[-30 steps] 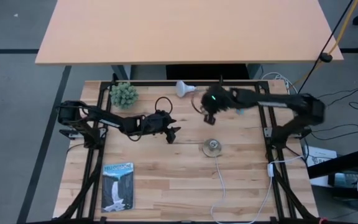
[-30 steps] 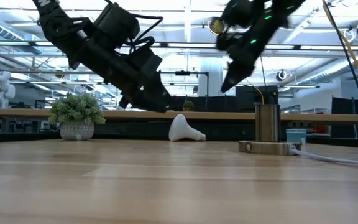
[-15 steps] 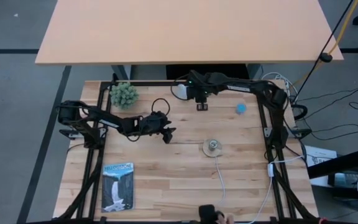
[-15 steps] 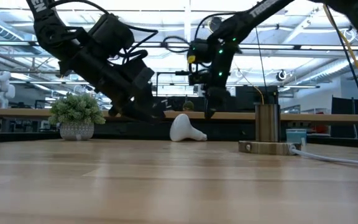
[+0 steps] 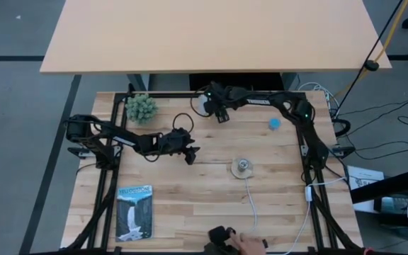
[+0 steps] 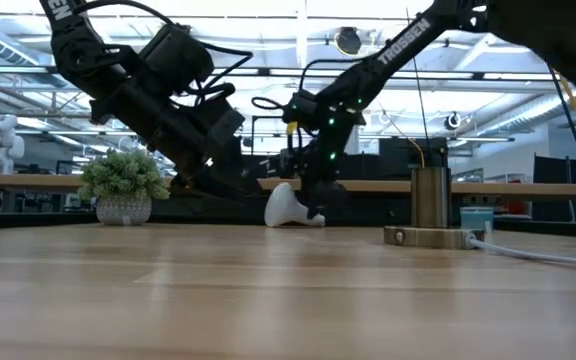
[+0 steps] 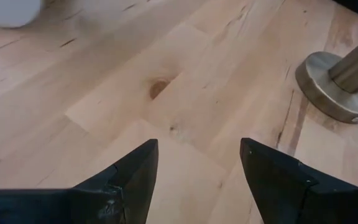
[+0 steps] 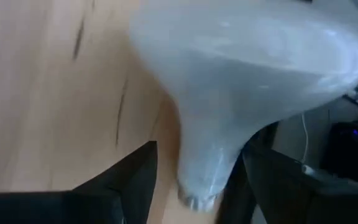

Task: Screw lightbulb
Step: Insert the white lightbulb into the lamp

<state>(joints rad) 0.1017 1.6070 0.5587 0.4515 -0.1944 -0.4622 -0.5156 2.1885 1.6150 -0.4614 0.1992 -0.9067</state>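
Since half a second ago the right gripper (image 5: 220, 113) has been brought down and across to the lightbulb (image 5: 204, 102) at the far edge of the table (image 5: 190, 198); earlier it was held higher, just beside the bulb. A person's hand (image 5: 246, 243) is now seen further in at the near table edge than before. The left arm is little changed.

Right gripper: fingers spread, set to either side of the bulb's narrow neck. In the right wrist view the bulb (image 8: 241, 81) is seen close up with its grey screw base between the two dark fingers (image 8: 129, 180). Whether the pads are touching the neck cannot be told; no closed grip is shown. In the low view the bulb (image 6: 286, 208) is seen lying on its side on the wood, with the gripper (image 6: 313, 205) right at it.

Left gripper (image 5: 193, 152): held over the table middle, fingers spread wide, nothing held. In the left wrist view only bare wood is seen between the fingers (image 7: 135, 174), with the socket (image 7: 340, 87) off to one side.

The socket (image 5: 242, 167) is placed right of centre, with a white cord (image 5: 250, 212) run to the near edge. A small blue object (image 5: 275, 123) is located near the right arm, a potted plant (image 5: 141, 108) at the far left, a booklet (image 5: 134, 212) at the near left.
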